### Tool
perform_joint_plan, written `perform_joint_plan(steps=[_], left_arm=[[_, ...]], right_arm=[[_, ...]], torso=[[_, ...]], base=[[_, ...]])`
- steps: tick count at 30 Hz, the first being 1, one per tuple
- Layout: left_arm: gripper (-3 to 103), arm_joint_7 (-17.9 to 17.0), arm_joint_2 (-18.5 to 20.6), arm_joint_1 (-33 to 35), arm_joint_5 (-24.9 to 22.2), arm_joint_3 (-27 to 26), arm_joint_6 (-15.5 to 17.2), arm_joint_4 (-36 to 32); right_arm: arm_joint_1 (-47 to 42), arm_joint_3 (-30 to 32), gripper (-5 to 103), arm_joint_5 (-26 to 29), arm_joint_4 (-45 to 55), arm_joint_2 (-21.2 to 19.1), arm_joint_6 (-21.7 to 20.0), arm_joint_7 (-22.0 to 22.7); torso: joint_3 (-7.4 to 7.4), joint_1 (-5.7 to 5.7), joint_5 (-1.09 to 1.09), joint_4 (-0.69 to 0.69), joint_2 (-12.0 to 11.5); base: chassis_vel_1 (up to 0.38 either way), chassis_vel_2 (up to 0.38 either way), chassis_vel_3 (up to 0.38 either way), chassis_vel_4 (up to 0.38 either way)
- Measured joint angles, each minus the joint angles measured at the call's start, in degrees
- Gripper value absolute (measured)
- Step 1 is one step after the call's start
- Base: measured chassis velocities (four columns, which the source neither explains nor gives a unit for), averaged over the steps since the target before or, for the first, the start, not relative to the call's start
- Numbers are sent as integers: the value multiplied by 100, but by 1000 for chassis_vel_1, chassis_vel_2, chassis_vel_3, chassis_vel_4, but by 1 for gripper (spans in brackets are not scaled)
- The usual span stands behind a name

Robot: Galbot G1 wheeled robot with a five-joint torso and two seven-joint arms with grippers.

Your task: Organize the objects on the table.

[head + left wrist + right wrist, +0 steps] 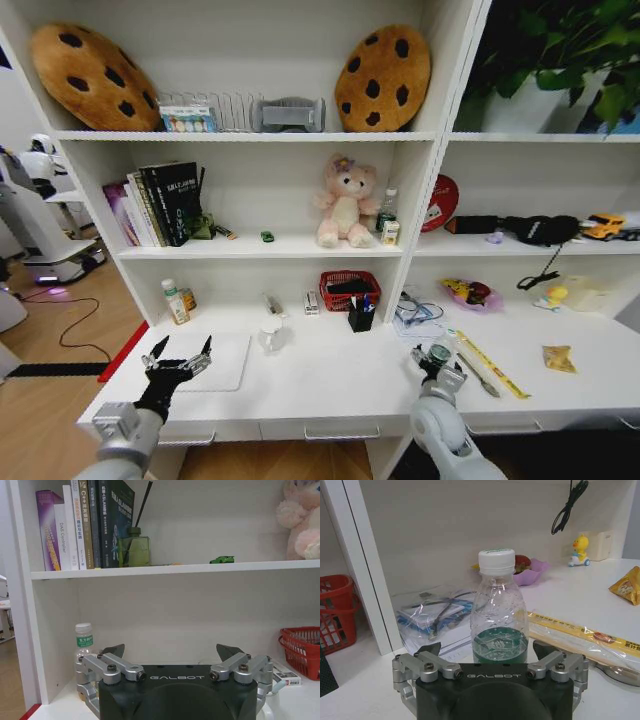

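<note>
Your right gripper (487, 655), at lower right of the head view, reaches, open, toward a clear, ribbed plastic bottle (499, 611) with white cap, standing upright on the smooth white table (330, 385). Your left gripper (178, 360) hovers spread, lower left.

"GALBOT" stands in pale letters on the dark body of the left gripper (171, 656) and of the right gripper (488, 652); a white book spine (66, 527) reads "DAS Controller".
</note>
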Motion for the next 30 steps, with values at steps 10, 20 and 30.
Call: perform_joint_plan(steps=[10, 20, 30], left_arm=[[100, 0, 0, 0, 0, 0, 0, 0], [100, 0, 0, 0, 0, 0, 0, 0], [100, -1, 0, 0, 0, 0, 0, 0]], right_arm=[[463, 133, 89, 139, -446, -196, -71, -215], [154, 213, 51, -7, 57, -287, -87, -322], [-948, 1410, 28, -304, 1406, -988, -319, -2409]], torso=[[0, 0, 0, 0, 0], [0, 0, 1, 0, 0], [-1, -1, -2, -1, 1]], base=[[0, 0, 0, 0], [0, 0, 0, 0], [0, 0, 0, 0]])
